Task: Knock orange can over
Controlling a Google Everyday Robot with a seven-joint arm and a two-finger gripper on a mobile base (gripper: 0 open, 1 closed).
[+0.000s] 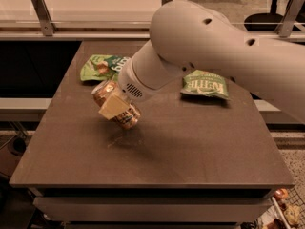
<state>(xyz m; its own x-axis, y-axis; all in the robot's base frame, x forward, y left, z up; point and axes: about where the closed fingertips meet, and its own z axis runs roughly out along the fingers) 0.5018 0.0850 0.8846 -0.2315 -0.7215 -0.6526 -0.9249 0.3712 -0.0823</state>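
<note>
The orange can (127, 117) is tilted well off upright, its silver top pointing up and to the left, and it hangs just above the dark table (190, 147) left of centre. My gripper (114, 107) is shut on it; a cream finger pad (112, 107) lies across the can's side. The white wrist and the big white arm (214, 46) reach in from the upper right. The far finger is hidden behind the can.
A green snack bag (101, 66) lies at the back left of the table, just behind the can. A second green bag (206, 85) lies at the back right, partly under the arm. A metal rail and a white counter run behind the table.
</note>
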